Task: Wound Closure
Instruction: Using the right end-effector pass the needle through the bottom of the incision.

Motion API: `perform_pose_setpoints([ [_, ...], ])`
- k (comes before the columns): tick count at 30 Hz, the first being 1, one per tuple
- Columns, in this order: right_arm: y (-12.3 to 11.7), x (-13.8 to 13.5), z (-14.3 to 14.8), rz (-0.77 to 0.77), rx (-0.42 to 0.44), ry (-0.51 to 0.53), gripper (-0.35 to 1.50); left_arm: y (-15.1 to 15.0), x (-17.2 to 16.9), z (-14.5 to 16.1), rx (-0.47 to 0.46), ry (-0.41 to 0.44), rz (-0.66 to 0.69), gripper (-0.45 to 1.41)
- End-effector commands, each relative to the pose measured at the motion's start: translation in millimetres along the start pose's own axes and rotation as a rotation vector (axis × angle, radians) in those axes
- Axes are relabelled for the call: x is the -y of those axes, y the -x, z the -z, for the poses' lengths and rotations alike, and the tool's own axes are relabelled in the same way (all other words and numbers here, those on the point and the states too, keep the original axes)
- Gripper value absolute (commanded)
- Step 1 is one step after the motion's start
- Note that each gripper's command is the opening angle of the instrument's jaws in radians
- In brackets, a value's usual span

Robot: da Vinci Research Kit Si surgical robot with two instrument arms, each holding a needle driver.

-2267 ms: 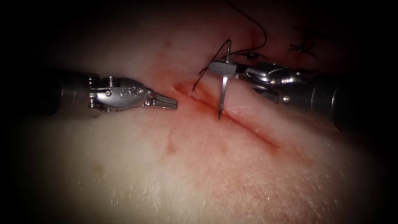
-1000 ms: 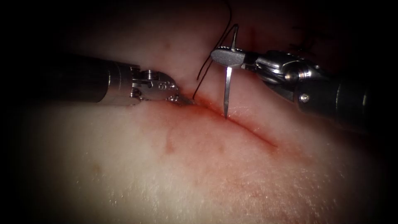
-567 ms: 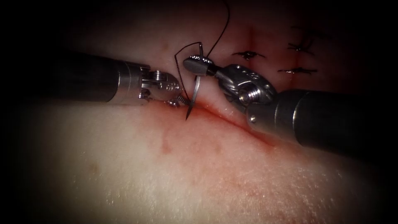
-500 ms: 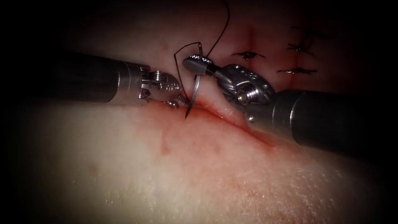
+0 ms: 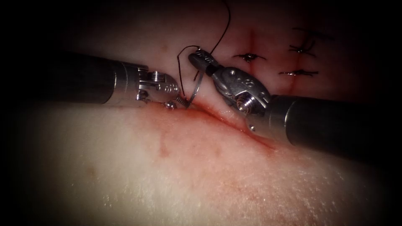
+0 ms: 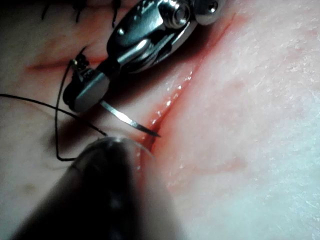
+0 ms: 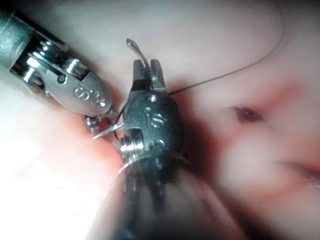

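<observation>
The cut (image 5: 234, 123) runs as a red line across the tissue (image 5: 201, 167). My right tool (image 5: 200, 58) is shut on the curved needle (image 5: 196, 86) near its thread end, and a short stub sticks out past the jaws (image 7: 135, 47). The needle slants down to the cut's left end, where its tip (image 6: 156, 134) meets the cut's edge; I cannot tell if it has entered. My left tool (image 5: 181, 102) presses its tip on the tissue at that same spot, just left of the needle tip. Black thread (image 5: 180, 62) loops from the needle's rear.
Several finished stitches (image 5: 250, 55) (image 5: 299, 72) cross the tissue behind and to the right of the right tool. Red fluid (image 5: 167, 142) stains the tissue around the cut. The right tool's shaft (image 5: 326, 125) lies just behind the cut's right part.
The right tool carried the needle left from the cut's middle to its left end and tilted it, lowering the tip. The left tool moved right onto the cut's left end, then stayed.
</observation>
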Motion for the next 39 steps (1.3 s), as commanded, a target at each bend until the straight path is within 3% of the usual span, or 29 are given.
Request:
perform_pose_setpoints([
  [1, 0.5, 0.3, -1.1, 0.015, -0.005, 0.0, -0.35, -0.1, 0.2, -0.6, -0.001, 0.003, -0.002, 0.09],
  [14, 1.2, 0.1, -1.4, 0.15, -0.068, 0.025, -0.35, -0.3, -0.3, -0.6, -0.011, -0.003, 0.005, 0.12],
  [19, 2.0, 0.9, -0.7, 0.208, -0.079, 0.022, -0.35, -0.5, -0.4, -0.2, -0.032, -0.013, 0.009, 0.46],
  [25, 3.5, 2.0, 0.7, 0.287, -0.117, 0.019, -0.35, -1.3, -0.3, 0.9, -0.065, -0.024, 0.028, 0.66],
  [34, 5.4, 4.4, 2.3, 0.313, -0.143, 0.025, -0.35, -1.9, -0.4, 1.8, -0.117, -0.054, 0.05, 0.47],
  [39, 4.0, 5.0, 1.5, 0.265, -0.138, 0.047, -0.35, -2.1, -1.2, 1.9, -0.145, -0.078, 0.058, 0.14],
])
